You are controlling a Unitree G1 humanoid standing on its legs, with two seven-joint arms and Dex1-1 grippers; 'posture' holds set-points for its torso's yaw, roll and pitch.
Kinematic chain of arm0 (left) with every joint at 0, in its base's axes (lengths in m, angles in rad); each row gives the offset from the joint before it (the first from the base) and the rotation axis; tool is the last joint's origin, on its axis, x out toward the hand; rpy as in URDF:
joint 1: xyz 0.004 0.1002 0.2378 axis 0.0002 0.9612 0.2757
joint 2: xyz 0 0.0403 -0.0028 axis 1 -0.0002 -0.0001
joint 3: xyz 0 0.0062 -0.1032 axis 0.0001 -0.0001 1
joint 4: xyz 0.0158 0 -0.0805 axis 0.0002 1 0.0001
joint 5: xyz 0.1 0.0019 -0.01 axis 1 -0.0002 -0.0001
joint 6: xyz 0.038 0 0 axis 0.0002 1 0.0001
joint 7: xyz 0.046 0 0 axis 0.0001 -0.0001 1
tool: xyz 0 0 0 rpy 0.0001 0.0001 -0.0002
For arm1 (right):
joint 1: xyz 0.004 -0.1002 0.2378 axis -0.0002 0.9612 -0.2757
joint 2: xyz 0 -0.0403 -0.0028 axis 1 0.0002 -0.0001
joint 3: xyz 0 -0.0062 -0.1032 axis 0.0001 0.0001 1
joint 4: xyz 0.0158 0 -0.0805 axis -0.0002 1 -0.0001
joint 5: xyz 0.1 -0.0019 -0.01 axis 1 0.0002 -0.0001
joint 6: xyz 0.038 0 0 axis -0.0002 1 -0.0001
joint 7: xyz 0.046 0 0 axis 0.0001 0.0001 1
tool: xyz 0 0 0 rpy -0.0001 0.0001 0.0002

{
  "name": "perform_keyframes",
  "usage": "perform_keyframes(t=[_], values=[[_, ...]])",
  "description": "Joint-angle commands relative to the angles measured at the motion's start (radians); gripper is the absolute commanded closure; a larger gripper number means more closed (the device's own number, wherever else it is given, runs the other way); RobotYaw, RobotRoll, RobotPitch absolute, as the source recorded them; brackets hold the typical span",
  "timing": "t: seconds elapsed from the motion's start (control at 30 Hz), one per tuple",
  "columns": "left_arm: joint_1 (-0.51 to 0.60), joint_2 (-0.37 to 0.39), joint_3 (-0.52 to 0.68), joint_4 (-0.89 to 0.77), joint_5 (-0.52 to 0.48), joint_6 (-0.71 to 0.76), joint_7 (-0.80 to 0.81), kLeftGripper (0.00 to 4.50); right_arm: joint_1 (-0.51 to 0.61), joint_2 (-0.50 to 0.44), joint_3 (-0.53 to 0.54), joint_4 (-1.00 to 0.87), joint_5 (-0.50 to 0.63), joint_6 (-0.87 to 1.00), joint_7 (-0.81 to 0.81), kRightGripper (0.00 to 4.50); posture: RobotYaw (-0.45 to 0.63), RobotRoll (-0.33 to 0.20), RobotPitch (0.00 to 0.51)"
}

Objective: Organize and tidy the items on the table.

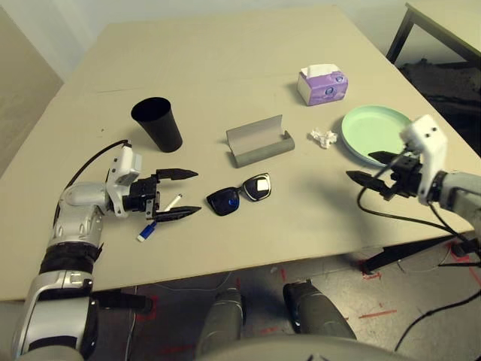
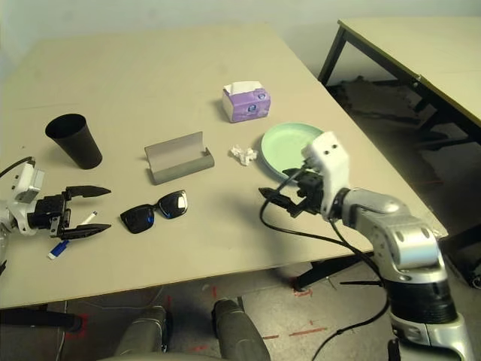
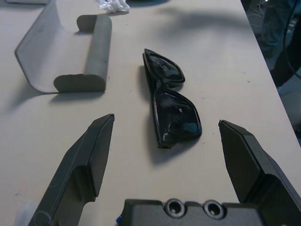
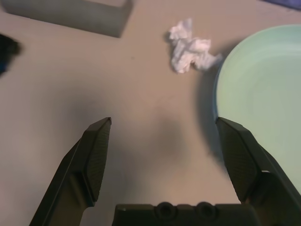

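Head: beige table [image 1: 225, 68], second table [image 2: 421, 45] at right. Left gripper [image 1: 179, 194] spread, empty, over marker [image 1: 159, 218].
Left wrist: sunglasses [image 3: 171, 99] beyond fingers.
Right wrist: right gripper [image 4: 164, 160] spread, empty; tissue [image 4: 190, 47] beside plate [image 4: 263, 99].

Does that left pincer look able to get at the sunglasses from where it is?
Probably yes. The left pincer is open and points at the black sunglasses, with bare table between them. The white marker lies below its fingers, not in the way.

Robot lab, red tape marks [image 1: 373, 313] on concrete floor, plain tables [image 1: 225, 68]
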Motion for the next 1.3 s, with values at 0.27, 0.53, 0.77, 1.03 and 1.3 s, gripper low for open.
perform_keyframes(t=[0.27, 0.53, 0.77, 1.03, 1.3], values=[[0.019, -0.038, 0.019, -0.115, -0.072, 0.148, 0.060, 0.00, -0.095, 0.106, 0.136, 0.143, -0.188, -0.057, -0.090, 0.04, -0.05, 0.000, 0.111], [0.014, -0.053, 0.010, -0.131, -0.067, 0.160, 0.064, 0.00, -0.178, 0.189, 0.165, 0.306, -0.270, -0.152, -0.115, 0.04, -0.05, 0.000, 0.105], [0.012, -0.059, 0.008, -0.132, -0.063, 0.156, 0.067, 0.00, -0.270, 0.292, 0.184, 0.453, -0.320, -0.222, -0.127, 0.04, -0.04, 0.000, 0.107], [0.028, -0.059, 0.011, -0.149, -0.065, 0.158, 0.074, 0.00, -0.339, 0.356, 0.198, 0.589, -0.383, -0.269, -0.141, 0.04, -0.03, 0.000, 0.114], [0.044, -0.061, 0.012, -0.165, -0.065, 0.159, 0.082, 0.00, -0.386, 0.399, 0.153, 0.658, -0.419, -0.238, -0.253, 0.04, -0.03, 0.000, 0.113]])
